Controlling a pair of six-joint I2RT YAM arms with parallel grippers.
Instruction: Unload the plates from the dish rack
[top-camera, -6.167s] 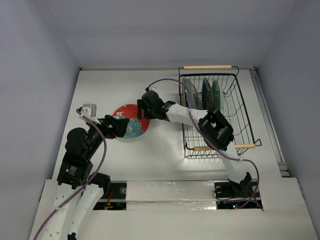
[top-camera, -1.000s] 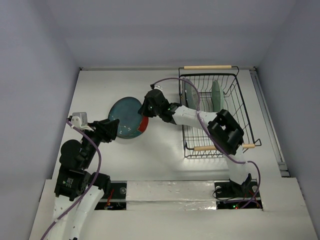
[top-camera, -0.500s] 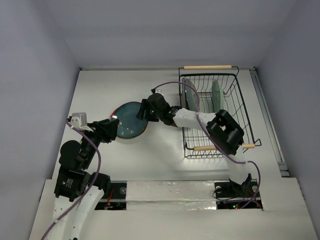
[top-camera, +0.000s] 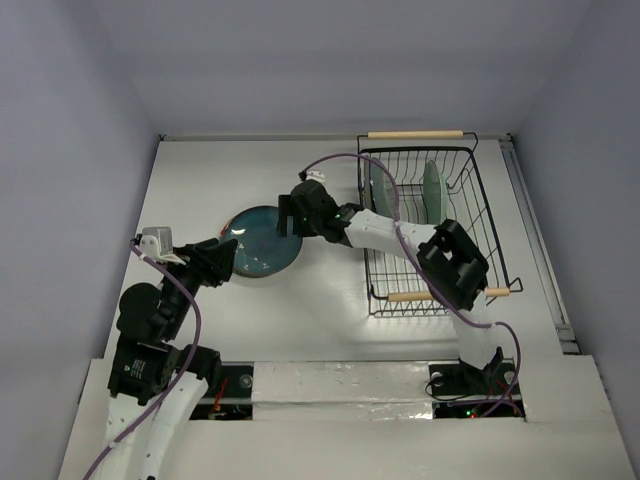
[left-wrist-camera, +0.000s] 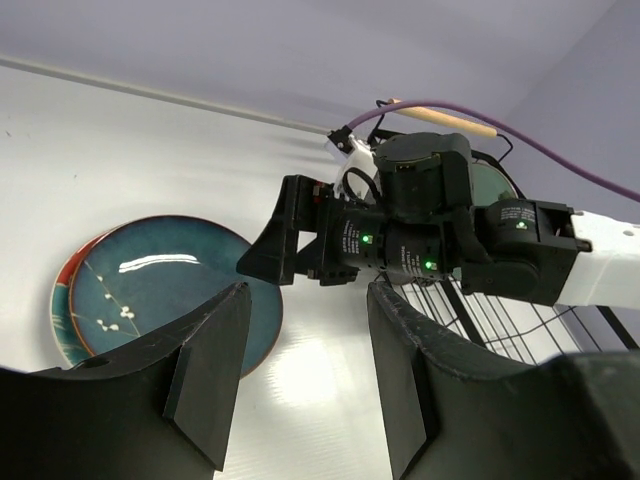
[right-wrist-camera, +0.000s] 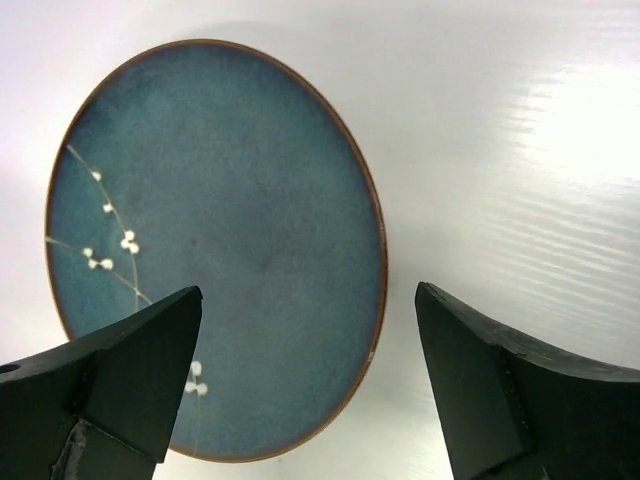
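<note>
A dark teal plate (top-camera: 260, 243) with small white blossoms lies flat on the table, stacked on a red plate whose rim (left-wrist-camera: 60, 300) peeks out at its left. My right gripper (top-camera: 290, 222) hovers open over the teal plate's (right-wrist-camera: 220, 250) right edge, nothing between its fingers (right-wrist-camera: 130, 370). My left gripper (top-camera: 224, 256) stands open at the plate's near-left side, gripping nothing; its fingers (left-wrist-camera: 215, 370) frame bare table. The black wire dish rack (top-camera: 487, 228) at the right holds three upright plates, two (top-camera: 380, 190) at its left and one (top-camera: 432, 188) further right.
The rack has wooden handles at its far end (top-camera: 415, 134) and near end (top-camera: 497, 292). The right arm (top-camera: 400, 235) stretches across the rack's left rim. A purple cable (top-camera: 340, 160) arcs above it. Walls close the table at the back and both sides.
The right gripper has opened and let go of the teal plate, which dropped from a tilt to lie flat over the red plate. The left arm has not moved.
</note>
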